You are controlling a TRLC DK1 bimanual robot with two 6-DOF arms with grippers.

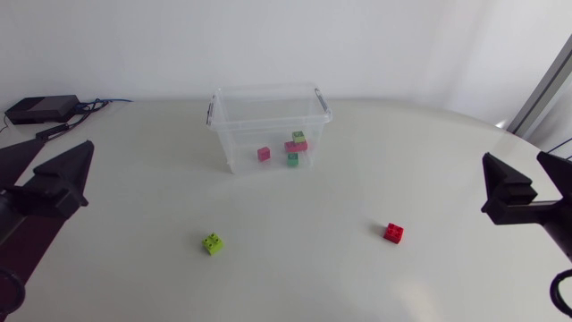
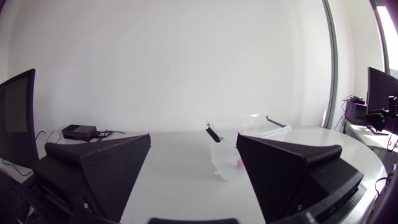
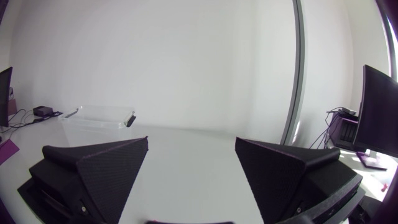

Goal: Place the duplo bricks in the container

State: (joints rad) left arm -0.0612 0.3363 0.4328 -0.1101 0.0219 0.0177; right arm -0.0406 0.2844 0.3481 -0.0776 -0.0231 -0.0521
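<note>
The job looks a bit past halfway. The clear container (image 1: 268, 125) stands at the far side of the tabletop (image 1: 304, 268) and already has bricks in it: a pink brick (image 1: 264, 154), a green brick (image 1: 292, 159), and just beside that a pink and green pair (image 1: 297, 141) that seem stacked. I can't tell through the plastic whether that makes four or five. Two are left out in the open, a lime brick (image 1: 214, 243) and a red brick (image 1: 394, 233), each alone and well apart from the other.

Neither arm is on anything. The left tool (image 2: 193, 140) has its fingers spread wide with nothing between them. The container sits ahead of it, a little toward its right finger, with the pink brick showing through the wall. The lime brick lies well off to this tool's inner side, nearer to it than to the other arm.

The right tool (image 3: 191, 142) is spread wide and empty as well. The container is far ahead of it, past its left finger. The red brick lies toward this tool's inner side, well apart from it, and looks to be its natural pick.
</note>
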